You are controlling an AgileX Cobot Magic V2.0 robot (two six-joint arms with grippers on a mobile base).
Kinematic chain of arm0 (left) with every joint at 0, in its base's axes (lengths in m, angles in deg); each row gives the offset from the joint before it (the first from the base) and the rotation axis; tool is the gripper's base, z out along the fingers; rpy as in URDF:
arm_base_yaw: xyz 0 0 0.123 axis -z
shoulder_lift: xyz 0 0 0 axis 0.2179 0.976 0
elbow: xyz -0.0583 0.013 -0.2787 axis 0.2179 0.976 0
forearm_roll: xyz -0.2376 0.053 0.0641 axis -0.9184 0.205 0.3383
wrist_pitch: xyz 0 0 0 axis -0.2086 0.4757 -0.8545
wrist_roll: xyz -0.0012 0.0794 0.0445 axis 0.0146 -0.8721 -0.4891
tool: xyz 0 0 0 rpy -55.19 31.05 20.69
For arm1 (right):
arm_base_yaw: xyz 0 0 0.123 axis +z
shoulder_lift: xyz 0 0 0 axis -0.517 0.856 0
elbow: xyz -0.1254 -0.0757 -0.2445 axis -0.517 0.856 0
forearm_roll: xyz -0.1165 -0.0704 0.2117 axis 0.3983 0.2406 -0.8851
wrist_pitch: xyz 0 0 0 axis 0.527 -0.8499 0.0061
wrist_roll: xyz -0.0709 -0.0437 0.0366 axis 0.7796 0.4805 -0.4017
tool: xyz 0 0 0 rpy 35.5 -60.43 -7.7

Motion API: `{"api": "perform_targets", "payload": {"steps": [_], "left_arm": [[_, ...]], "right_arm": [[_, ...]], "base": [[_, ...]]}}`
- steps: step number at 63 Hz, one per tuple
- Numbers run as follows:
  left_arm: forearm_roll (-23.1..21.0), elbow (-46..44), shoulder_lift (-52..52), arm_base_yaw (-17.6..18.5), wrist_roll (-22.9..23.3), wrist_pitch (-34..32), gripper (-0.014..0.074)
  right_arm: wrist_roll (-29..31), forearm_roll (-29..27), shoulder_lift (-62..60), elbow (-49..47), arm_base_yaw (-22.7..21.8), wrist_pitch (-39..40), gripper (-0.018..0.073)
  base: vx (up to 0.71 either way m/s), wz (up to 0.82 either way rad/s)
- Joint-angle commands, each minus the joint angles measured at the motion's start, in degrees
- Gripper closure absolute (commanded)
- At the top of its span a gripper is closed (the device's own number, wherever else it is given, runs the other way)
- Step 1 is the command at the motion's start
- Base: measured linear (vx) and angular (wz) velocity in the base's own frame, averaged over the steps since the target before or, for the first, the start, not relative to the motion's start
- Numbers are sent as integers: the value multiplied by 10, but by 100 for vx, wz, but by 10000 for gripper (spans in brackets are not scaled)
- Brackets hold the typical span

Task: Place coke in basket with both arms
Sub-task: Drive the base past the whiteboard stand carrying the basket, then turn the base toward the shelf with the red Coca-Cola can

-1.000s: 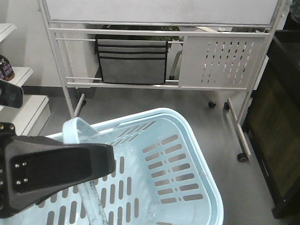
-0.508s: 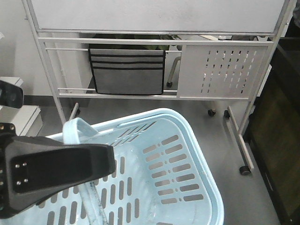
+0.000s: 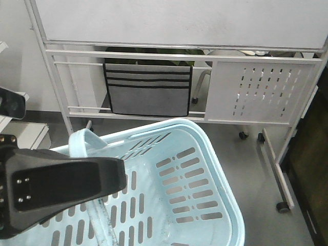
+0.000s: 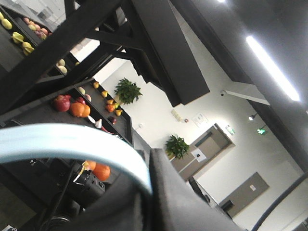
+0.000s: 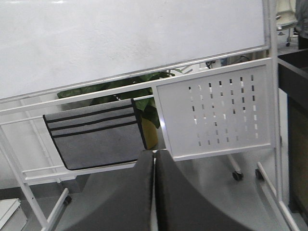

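The light blue basket (image 3: 205, 169) fills the lower front view, hanging above the grey floor. What shows of its inside holds nothing. My left gripper (image 3: 119, 177), a black wedge at the lower left, is shut on the basket's handle (image 3: 82, 139). In the left wrist view that pale blue handle (image 4: 72, 140) curves between the dark fingers of the left gripper (image 4: 149, 185). My right gripper (image 5: 154, 155) is shut with nothing between its pads, pointing at the whiteboard stand. The coke is out of view.
A wheeled whiteboard stand (image 3: 179, 25) stands straight ahead, with a grey fabric pocket (image 3: 147, 89) and a perforated white panel (image 3: 261, 92). White shelving (image 3: 20, 134) is at the left and dark furniture (image 3: 315, 205) at the right. Shelves of fruit (image 4: 77, 108) show in the left wrist view.
The whiteboard stand has grown larger and slid down and right in the front view, and the left shelving has slipped toward the edge. The basket and left gripper keep their place in the frame.
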Motion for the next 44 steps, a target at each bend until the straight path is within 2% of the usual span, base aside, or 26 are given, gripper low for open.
{"api": "perform_targets", "payload": {"steps": [1, 20, 44], "left_arm": [[-53, -16, -7, 5, -2, -28, 602], [-53, -16, -7, 5, -2, -28, 602], [-53, -16, -7, 5, -2, -28, 602]], "right_arm": [[4, 5, -7, 4, -3, 40, 564], [4, 5, -7, 4, -3, 40, 564], [4, 5, -7, 4, -3, 40, 564]], "base": [[18, 17], [16, 29], [12, 47]]}}
